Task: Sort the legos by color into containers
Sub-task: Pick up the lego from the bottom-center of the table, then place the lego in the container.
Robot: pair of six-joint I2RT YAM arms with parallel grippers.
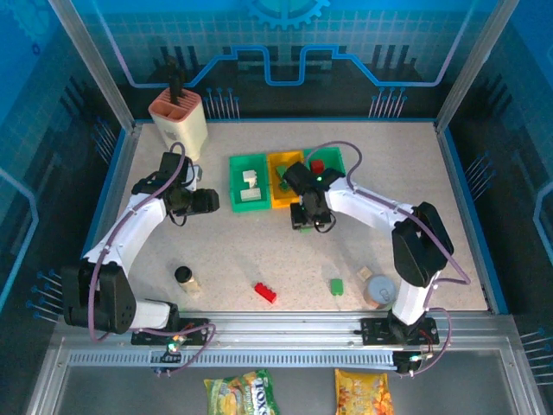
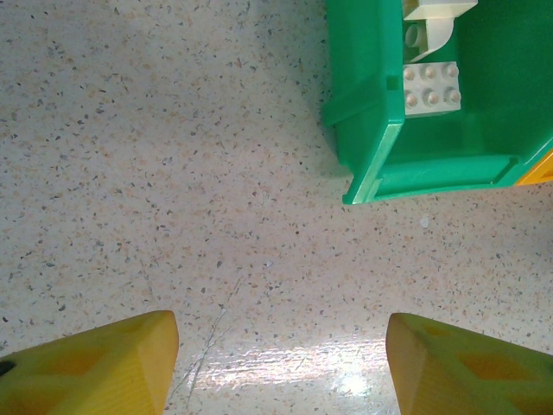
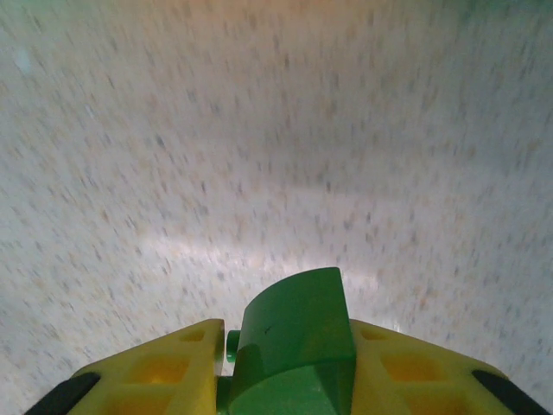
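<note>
A green brick (image 3: 294, 320) is clamped between the yellow fingers (image 3: 164, 367) of the right gripper (image 3: 289, 346), whose jaws are closed tight against its sides; its rounded top is seen jutting out past the fingertips over the speckled table (image 3: 276, 130). From above, the right gripper (image 1: 304, 216) is found low over the table (image 1: 397, 190), just in front of the yellow-orange bin (image 1: 273, 192).

The three bins are set side by side toward the far middle of the table. In the left green bin (image 1: 235, 186) white bricks (image 1: 251, 186) are held, and in the right green bin (image 1: 339, 156) a red brick (image 1: 317, 166) can be made out. What lies in the yellow-orange bin is a green brick.

Two more bricks are left loose near the front edge: a red lego (image 1: 265, 292) and a green lego (image 1: 336, 286), well apart from each other.

The left gripper (image 2: 281, 363) is held partly open with nothing between its jaws, above bare table just beside the near corner of the left green bin (image 2: 371, 147), where the white bricks (image 2: 432, 86) are visible.

A black-capped bottle (image 1: 185, 278) is placed at the front left, a grey cup (image 1: 378, 291) at the front right, and a beige slotted holder (image 1: 180, 121) at the far left corner.
</note>
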